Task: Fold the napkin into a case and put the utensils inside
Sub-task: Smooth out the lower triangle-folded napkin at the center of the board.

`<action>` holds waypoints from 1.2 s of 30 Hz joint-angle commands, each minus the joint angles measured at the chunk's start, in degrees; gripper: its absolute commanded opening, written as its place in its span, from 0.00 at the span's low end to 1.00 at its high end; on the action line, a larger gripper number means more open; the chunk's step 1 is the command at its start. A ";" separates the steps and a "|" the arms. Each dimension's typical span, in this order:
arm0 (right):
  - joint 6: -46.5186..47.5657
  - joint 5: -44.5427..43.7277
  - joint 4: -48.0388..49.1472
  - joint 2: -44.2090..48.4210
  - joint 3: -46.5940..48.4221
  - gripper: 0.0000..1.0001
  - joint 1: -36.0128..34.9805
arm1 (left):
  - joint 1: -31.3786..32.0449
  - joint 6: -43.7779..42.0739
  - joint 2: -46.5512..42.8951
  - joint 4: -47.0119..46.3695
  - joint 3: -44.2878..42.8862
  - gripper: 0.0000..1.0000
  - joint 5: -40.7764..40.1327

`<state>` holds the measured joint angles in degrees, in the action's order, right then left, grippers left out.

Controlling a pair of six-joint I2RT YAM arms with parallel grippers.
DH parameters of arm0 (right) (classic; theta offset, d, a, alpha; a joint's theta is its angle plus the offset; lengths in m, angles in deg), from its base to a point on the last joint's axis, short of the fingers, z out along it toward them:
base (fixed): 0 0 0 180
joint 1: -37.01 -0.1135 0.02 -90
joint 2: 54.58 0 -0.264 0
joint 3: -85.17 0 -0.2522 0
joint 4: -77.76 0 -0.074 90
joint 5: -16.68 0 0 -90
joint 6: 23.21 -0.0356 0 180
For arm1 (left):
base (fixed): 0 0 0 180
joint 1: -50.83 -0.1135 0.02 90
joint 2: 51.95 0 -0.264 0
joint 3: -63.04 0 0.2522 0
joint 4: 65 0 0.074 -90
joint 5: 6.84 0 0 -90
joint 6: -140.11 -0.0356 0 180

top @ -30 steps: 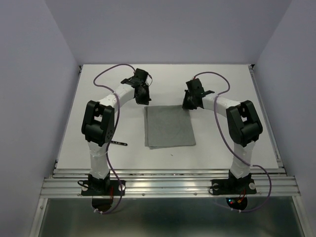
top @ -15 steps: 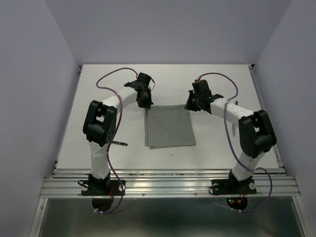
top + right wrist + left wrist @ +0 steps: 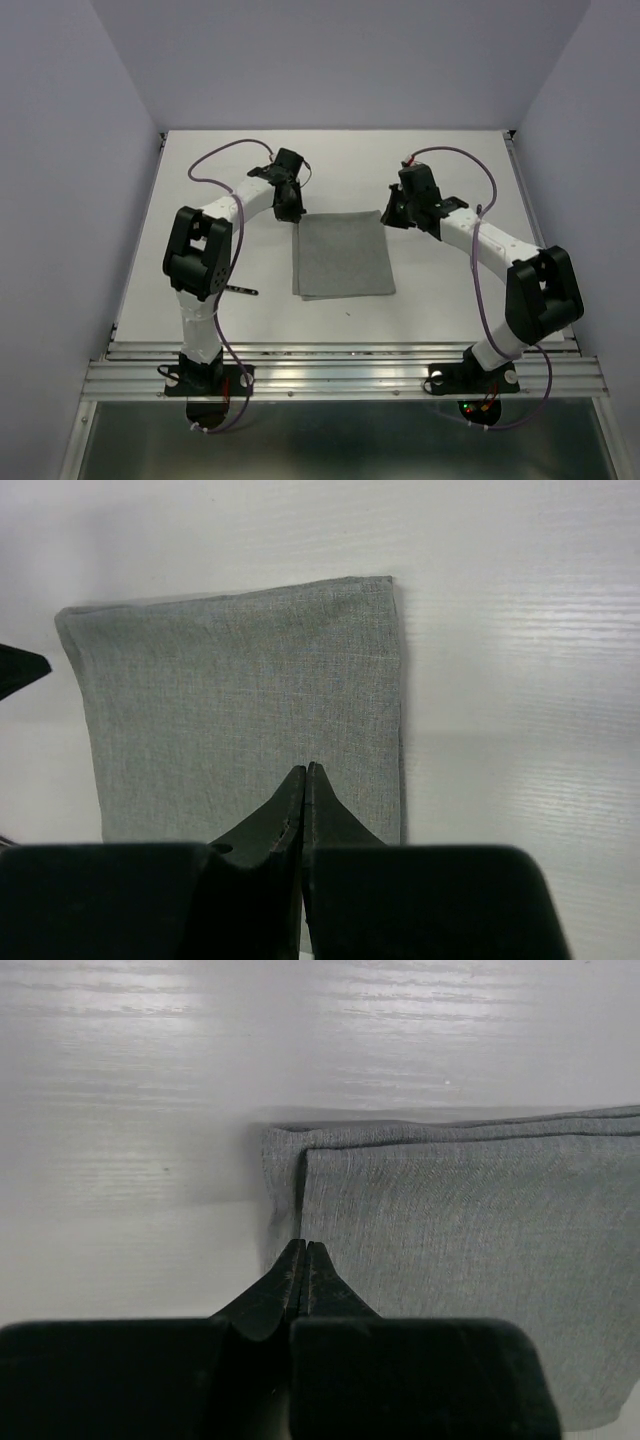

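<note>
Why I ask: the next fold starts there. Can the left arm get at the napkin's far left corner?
Probably yes: the left gripper hangs shut right at that corner of the napkin, only table around it. It would need to open first.

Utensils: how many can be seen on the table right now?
2: a thin dark utensil lies on the table left of the napkin, partly under the left arm, and another to the right of the napkin, mostly under the right arm. Others may be hidden beneath the arms.

The napkin (image 3: 343, 255) lies mid-worktop (image 3: 450, 300) between both arms. The left fingers (image 3: 275, 1295) sit at its far left corner and the right fingers (image 3: 285, 810) at its far right corner. A utensil (image 3: 241, 290) lies to its left.
</note>
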<state>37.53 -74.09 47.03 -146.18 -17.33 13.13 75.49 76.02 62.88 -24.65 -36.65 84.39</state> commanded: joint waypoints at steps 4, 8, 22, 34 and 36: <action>-0.27 -1.51 0.53 3.09 -1.08 0.01 -5.73 | -2.25 -1.30 -7.52 2.33 -1.78 0.00 -3.78; -2.38 -2.66 0.01 0.72 -2.30 0.01 -9.34 | -2.61 -1.04 -3.04 1.98 -4.68 0.00 -3.52; -8.45 -7.04 -0.07 5.46 -18.20 0.01 -11.19 | -2.08 -0.86 4.01 -1.01 -3.20 0.00 1.40; -2.13 -13.03 -6.49 10.55 -16.82 0.01 -11.19 | 1.61 0.10 -10.40 -1.81 12.71 0.00 1.49; -0.81 -13.11 -6.76 11.87 -14.11 0.01 -11.19 | 1.53 -0.16 -12.86 -0.41 13.33 0.00 -0.17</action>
<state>33.03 -85.33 41.50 -137.41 -36.52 2.24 76.78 75.98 56.61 -26.95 -24.48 86.16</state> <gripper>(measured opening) 0.014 0.036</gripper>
